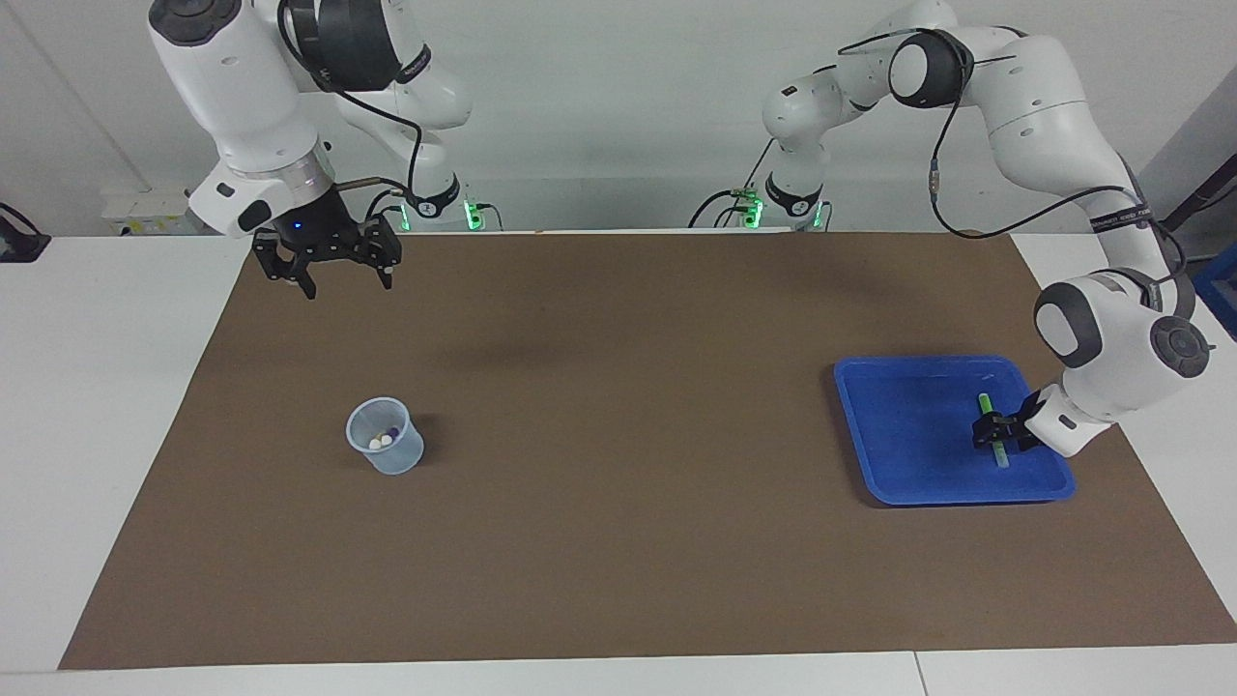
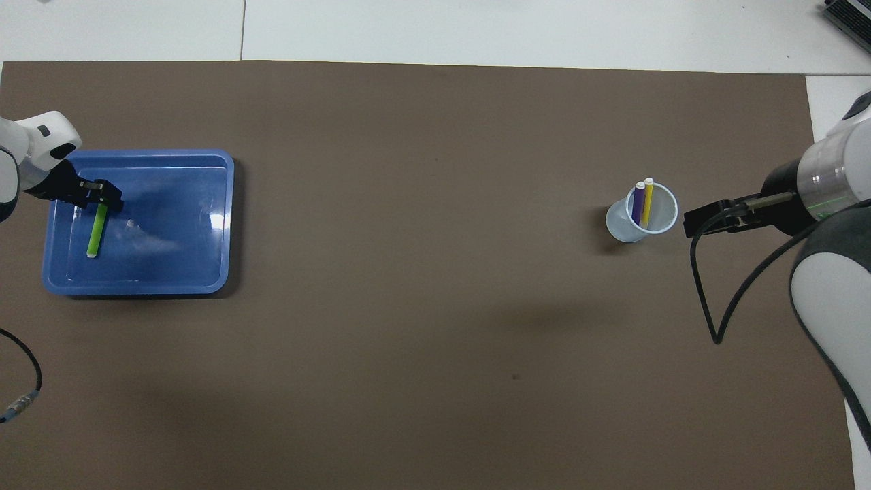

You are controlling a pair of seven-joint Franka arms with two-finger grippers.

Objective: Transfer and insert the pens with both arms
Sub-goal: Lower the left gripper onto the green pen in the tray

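While the green pen (image 1: 992,428) lies flat in the tray (image 1: 899,464), toward the edge at the left arm's end, it is straddled at its middle by the left gripper (image 1: 995,432). Whether the pen is already clamped or the jaws merely stand around it cannot be told. The tray sits at the left arm's end of the mat (image 1: 618,541), well apart from the cup (image 1: 385,436). Relative to the tray, the cup stands toward the right arm's end, with the purple pen (image 2: 638,201) and yellow pen (image 2: 647,200) already upright inside, pale ends up. The right gripper (image 1: 329,274) is held in the air over the mat at the right arm's end, jaws spread and nothing carried; that arm waits.

Two pens are judged done, with the last one at the pick-up step. A slanted or off-centre grasp could let the thin pen roll or pivot between the fingertips, so that it drops back into the tray when lifted. The tray's low wall beside the pen could be struck by the gripper, shifting the tray. Later, a poorly aligned hand-over could let the pen fall, or the light cup could be tipped at insertion.
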